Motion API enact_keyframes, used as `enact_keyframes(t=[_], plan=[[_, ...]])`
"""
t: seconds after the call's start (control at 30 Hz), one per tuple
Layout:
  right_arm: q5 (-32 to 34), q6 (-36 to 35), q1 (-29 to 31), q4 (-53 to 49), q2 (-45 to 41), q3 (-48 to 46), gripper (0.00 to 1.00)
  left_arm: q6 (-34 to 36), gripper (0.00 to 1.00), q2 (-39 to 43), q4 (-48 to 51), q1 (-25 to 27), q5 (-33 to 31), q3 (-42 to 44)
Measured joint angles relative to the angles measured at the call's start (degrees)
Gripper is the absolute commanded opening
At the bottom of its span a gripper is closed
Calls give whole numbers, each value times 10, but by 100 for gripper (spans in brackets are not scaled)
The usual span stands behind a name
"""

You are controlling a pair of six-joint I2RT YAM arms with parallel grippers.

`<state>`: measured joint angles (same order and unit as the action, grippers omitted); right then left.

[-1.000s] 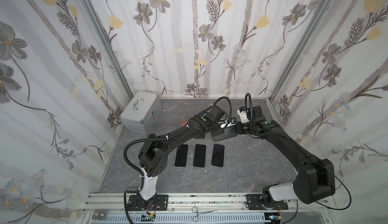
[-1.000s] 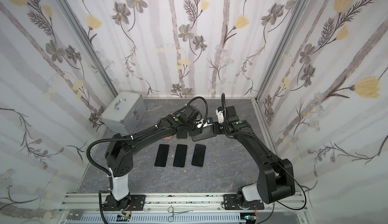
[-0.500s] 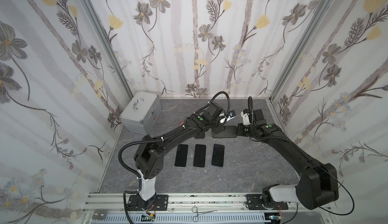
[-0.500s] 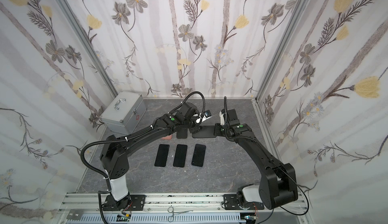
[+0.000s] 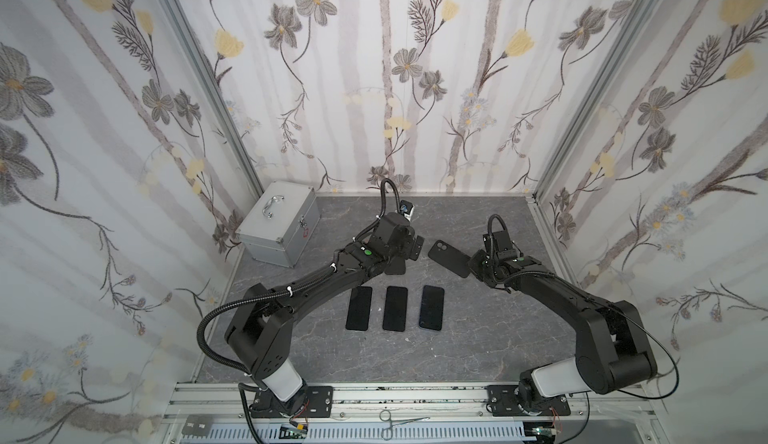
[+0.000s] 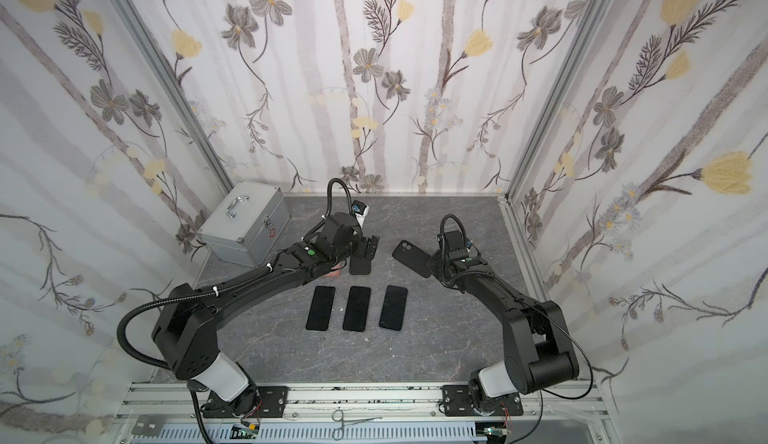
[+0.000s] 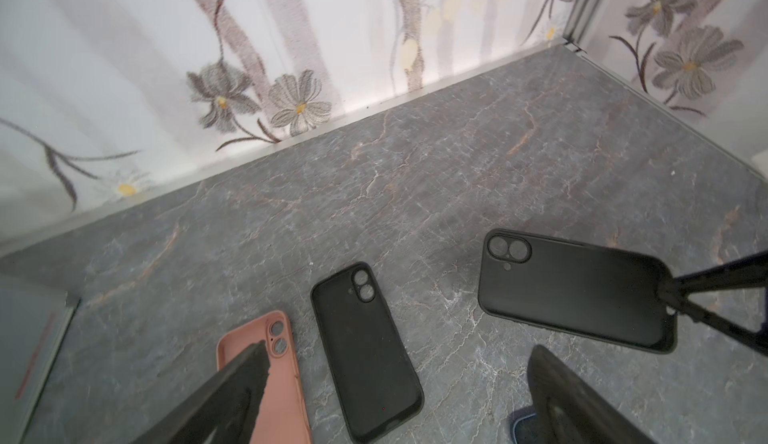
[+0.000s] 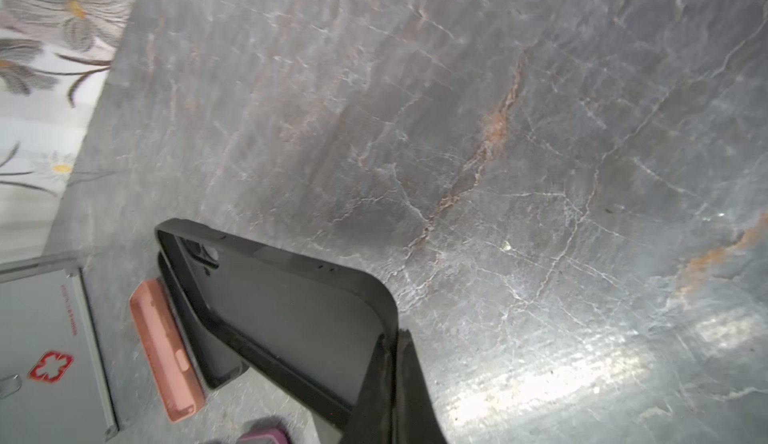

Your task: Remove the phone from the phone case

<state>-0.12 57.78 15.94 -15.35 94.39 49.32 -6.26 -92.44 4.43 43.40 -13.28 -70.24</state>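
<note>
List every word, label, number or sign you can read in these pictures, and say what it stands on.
Red cross sign, an outline without words: on the side of the silver case.
Red lettering next to that cross, same case: too blurred to read.
Black phone case and three phones: no text visible.

Black phone case (image 7: pixel 573 292), pink case (image 7: pixel 282 383), grey veined table (image 7: pixel 457 150), floral walls (image 7: pixel 124 46)
</note>
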Motion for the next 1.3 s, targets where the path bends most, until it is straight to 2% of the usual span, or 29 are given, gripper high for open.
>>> enact_keyframes(t=[0.07, 0.13, 0.2, 0.27, 0.3, 0.33, 0.4, 0.57, 0.7, 0.83, 1.03, 1.3], plan=[[0, 15, -2, 8, 19, -5, 1, -38, 100, 12, -9, 1, -2, 22], [0, 25, -4, 15, 35, -8, 11, -66, 100, 22, -14, 1, -2, 39], [0, 32, -5, 22, 42, -13, 23, -89, 100, 31, -19, 0, 0, 52], [1, 32, -5, 29, 40, -19, 45, -106, 100, 37, -27, 0, 3, 61], [3, 32, -5, 31, 35, -23, 52, -113, 100, 41, -32, 0, 8, 66], [7, 31, -5, 29, 28, -26, 55, -121, 100, 45, -37, 0, 12, 71], [20, 5, -5, 25, 7, -28, 54, -136, 100, 56, -46, 0, 18, 83], [35, -144, 24, 25, -20, -4, 40, -179, 100, 89, -78, -23, 49, 123], [14, -265, 43, 2, 13, 48, 41, -241, 100, 118, -131, -76, 103, 188], [9, -344, 59, -42, 58, 88, 43, -308, 100, 138, -186, -109, 170, 248], [14, -412, 90, -80, 134, 149, 44, -361, 100, 146, -237, -122, 222, 277], [40, -451, 103, -108, 207, 195, 44, -377, 100, 147, -257, -125, 245, 282]])
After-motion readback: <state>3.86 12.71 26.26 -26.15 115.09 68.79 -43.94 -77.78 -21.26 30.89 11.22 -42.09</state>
